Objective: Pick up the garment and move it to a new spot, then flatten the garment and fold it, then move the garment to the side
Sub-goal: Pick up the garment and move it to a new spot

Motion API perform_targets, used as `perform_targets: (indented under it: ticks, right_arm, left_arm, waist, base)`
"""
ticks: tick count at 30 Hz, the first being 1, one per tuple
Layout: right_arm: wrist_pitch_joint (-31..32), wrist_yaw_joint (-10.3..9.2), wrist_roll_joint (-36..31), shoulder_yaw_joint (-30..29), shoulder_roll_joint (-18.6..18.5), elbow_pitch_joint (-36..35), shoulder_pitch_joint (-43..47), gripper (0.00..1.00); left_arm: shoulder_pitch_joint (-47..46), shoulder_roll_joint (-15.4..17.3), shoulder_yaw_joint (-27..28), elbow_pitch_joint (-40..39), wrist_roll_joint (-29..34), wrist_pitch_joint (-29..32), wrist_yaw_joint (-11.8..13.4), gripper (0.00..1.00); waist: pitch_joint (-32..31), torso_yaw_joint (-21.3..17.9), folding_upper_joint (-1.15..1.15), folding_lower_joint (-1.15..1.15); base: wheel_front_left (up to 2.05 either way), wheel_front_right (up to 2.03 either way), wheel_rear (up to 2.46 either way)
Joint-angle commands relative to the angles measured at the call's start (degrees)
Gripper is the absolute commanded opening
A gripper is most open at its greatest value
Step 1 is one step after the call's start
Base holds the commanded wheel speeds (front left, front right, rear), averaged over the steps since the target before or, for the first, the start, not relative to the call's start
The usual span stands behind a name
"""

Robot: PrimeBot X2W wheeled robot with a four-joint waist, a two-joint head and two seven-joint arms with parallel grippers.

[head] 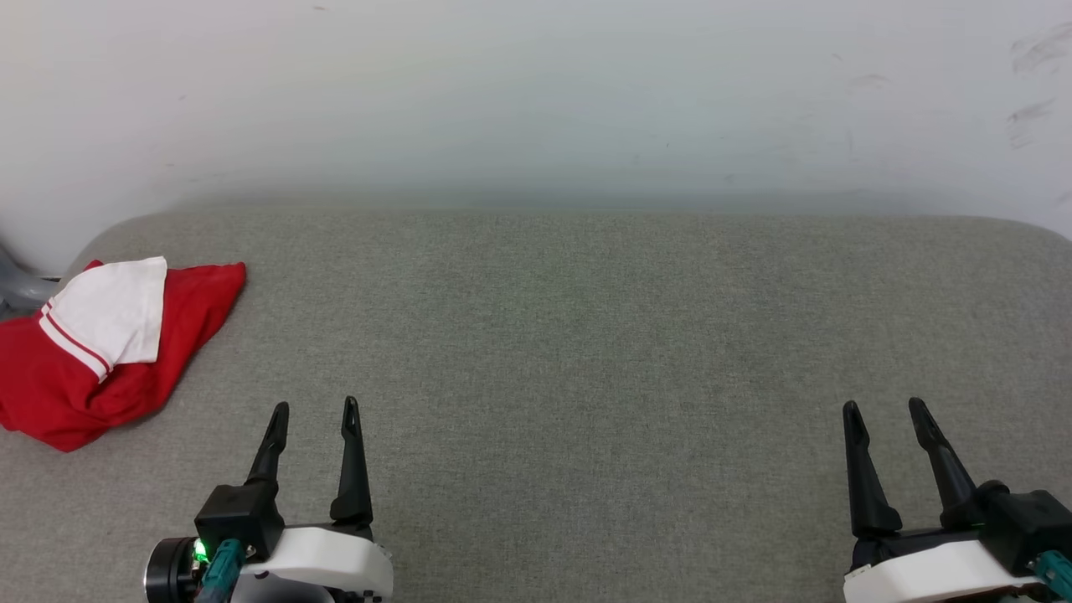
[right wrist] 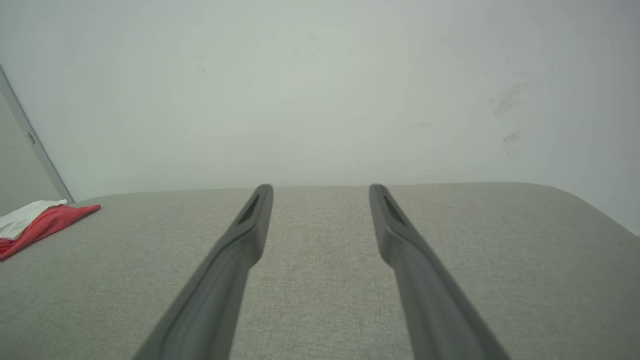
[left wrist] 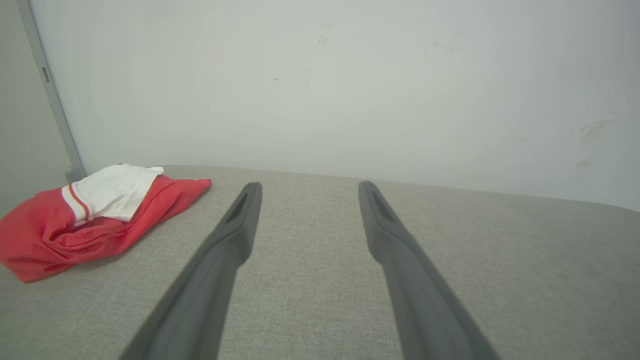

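The garment (head: 180, 322) lies bunched at the far left of the grey cushioned surface (head: 586, 352), red with a white striped-trim sleeve folded on top. The left wrist view shows the garment (left wrist: 45, 235) at its left edge; in the right wrist view the garment (right wrist: 47, 222) is a small red and white strip at far left. My left gripper (head: 316, 408) stands open at the lower left, to the right of the garment and nearer me, nothing between its fingers (left wrist: 235, 220). My right gripper (head: 884, 408) is open at the lower right, empty, fingers (right wrist: 250, 220) apart.
A pale wall (head: 536, 92) rises behind the surface, scuffed at the upper right. A grey frame post (left wrist: 52, 95) stands at the wall's left. The surface's rounded corners curve off at the far left and far right.
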Motion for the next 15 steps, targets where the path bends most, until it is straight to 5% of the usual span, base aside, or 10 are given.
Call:
perform_targets:
  ticks: [1, 15]
  right_arm:
    - [-0.1, -0.04, 0.6, 0.0, 0.2, 0.1, 0.5, 1.0]
    - [-0.1, -0.04, 1.9, 0.0, 0.2, 0.6, 0.7, 1.0]
  left_arm:
    - [0.4, -0.1, 0.1, 0.2, -0.4, -0.2, -0.1, 1.0]
    - [0.3, -0.1, 0.2, 1.1, -1.9, -0.2, -0.4, 1.0]
  waist:
    - [0.0, 0.0, 0.0, 0.0]
    - [0.1, -0.1, 0.0, 0.0]
  base:
    - [0.0, 0.0, 0.0]
    - [0.0, 0.0, 0.0]
